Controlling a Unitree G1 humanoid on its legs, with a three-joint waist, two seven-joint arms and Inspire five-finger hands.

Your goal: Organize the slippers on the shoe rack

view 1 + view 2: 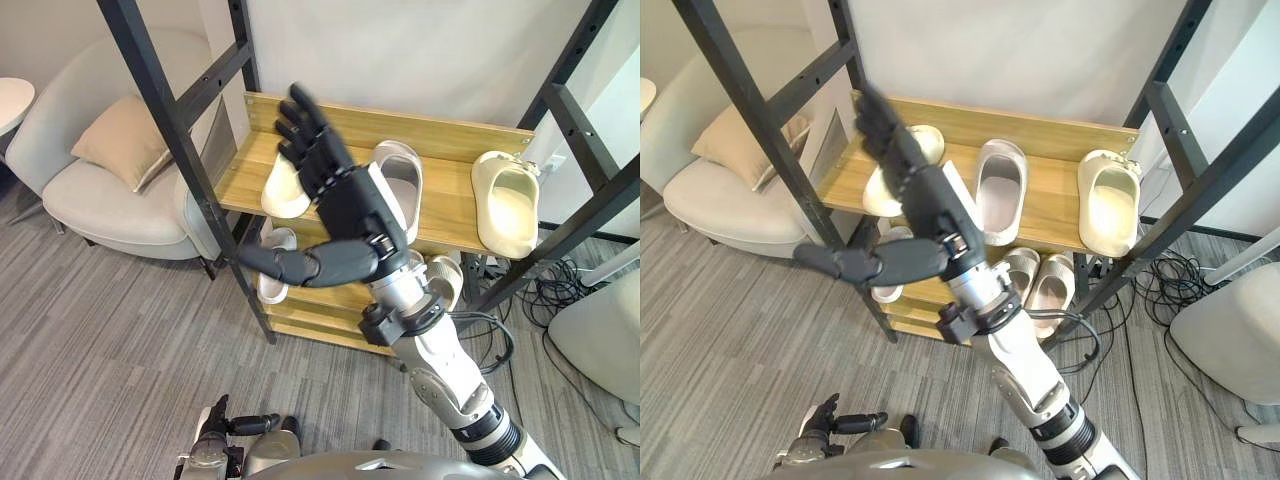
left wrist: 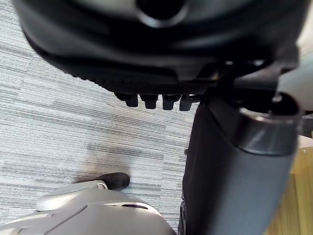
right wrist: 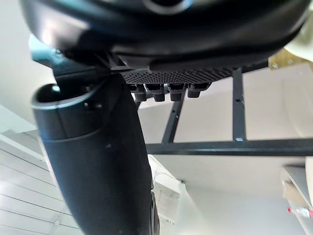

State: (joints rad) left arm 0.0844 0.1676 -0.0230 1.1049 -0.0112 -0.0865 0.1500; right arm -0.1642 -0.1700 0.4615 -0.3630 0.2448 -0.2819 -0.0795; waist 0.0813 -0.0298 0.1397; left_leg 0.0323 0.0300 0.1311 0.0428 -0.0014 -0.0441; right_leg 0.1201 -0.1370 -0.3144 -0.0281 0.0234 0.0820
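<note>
Left eye view: my hand [image 1: 345, 195] is spread, holding nothing, raised before the rack [image 1: 450, 205]. Three slippers [image 1: 403, 172] lie just beyond it. I should advance low, then grip one slipper by its rim.

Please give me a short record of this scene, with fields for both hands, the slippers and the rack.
right hand: open, raised in front of the rack, holding nothing
left hand: open, low above the floor, idle
top shelf: three slippers lying apart: left slipper, middle slipper, right slipper
lower shelf: more slippers, the lower slippers
beside rack: armchair with cushion
</note>
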